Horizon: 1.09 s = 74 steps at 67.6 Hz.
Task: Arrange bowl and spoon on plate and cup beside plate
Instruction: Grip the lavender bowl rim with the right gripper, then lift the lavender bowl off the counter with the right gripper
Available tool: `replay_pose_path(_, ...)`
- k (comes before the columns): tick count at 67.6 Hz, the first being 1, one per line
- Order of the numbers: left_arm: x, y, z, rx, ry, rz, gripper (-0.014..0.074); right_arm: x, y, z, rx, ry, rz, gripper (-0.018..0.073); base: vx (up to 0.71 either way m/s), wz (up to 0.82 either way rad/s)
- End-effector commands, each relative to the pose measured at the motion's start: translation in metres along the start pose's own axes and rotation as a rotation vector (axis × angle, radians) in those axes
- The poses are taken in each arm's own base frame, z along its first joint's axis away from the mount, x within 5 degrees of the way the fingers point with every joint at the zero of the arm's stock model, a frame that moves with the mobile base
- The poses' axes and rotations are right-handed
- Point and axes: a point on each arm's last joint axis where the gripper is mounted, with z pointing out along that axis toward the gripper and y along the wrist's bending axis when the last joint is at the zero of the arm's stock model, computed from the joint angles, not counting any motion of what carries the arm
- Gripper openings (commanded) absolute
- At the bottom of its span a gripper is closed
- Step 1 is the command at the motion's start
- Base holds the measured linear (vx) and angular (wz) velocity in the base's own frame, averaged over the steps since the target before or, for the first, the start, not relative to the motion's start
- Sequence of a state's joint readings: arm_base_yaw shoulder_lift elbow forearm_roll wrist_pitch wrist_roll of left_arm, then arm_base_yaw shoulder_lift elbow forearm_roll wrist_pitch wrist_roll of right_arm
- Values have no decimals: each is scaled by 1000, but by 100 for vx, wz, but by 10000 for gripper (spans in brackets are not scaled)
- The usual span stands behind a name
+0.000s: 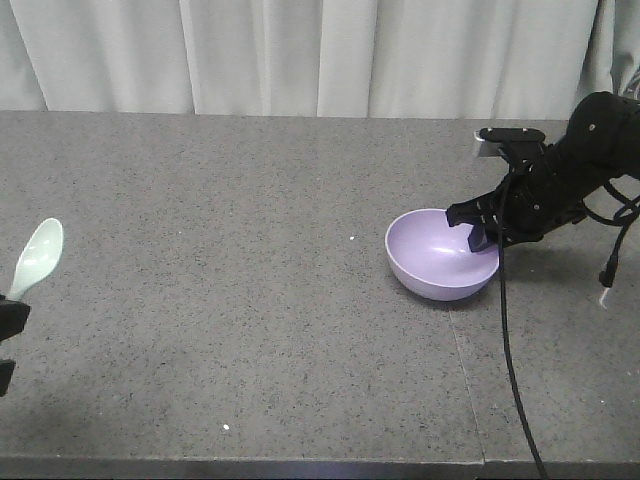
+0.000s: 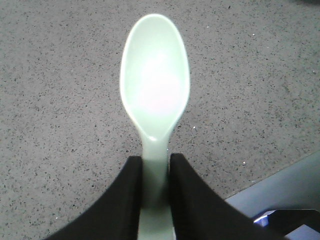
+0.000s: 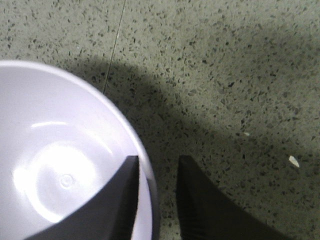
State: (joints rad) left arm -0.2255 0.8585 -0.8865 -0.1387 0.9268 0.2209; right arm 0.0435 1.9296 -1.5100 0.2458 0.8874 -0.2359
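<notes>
Clamping the left pincer (image 2: 155,165) on the handle of the short mint-green plastic spoon (image 2: 155,85) at the left edge of the grey speckled worktop (image 1: 250,300), holding the right pincer (image 3: 157,162) apart astride the rim of the small round lavender plastic bowl (image 3: 60,150), getting nothing plated yet, seemingly.

- We log a grey speckled table (image 1: 250,330), flat, spanning the whole width of the front view.
- We see a thin seam (image 1: 468,400) running front to back on its right side.
- One bowl (image 1: 432,262) appears to rest on it, right of centre, open side up, near the seam's far end.
- We count a few white specks (image 1: 226,428) on the bare surface.
</notes>
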Motion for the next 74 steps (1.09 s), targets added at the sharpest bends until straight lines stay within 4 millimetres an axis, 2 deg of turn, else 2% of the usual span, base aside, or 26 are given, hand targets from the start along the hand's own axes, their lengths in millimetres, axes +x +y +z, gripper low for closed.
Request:
replay_pose_path(1, -10, -2, -8, 5, -88, -6, 101, -10, 5, -28, 4, -92, -14, 84, 0, 0)
replay_pose_path(12, -10, -2, -8, 5, -88, -6, 101, -9, 6, -29, -6, -78, -9, -12, 0, 0)
replay_pose_path(18, -10, -2, -8, 5, -88, -6, 101, -9, 8, -33, -18, -82, -5, -9, 0, 0)
replay_pose_path(25, -10, -2, -8, 5, -87, -6, 101, -8, 12, -45, -33, -102, 0, -8, 0, 0)
replay_pose_path(36, -10, -2, -8, 5, -87, -6, 101, -1, 23, -76, -83, -155, 20, -4, 0, 0)
replay_pose_path(45, -10, -2, -8, 5, -87, -6, 101, 20, 36, -96, -108, -193, -8, -3, 0, 0)
replay_pose_path(60, -10, -2, -8, 5, -87, -6, 101, 70, 74, -133, -138, -285, -93, -3, 0, 0)
replay_pose_path(74, -10, -2, -8, 5, -87, -6, 101, 112, 97, -152, -183, -300, -163, -3, 0, 0)
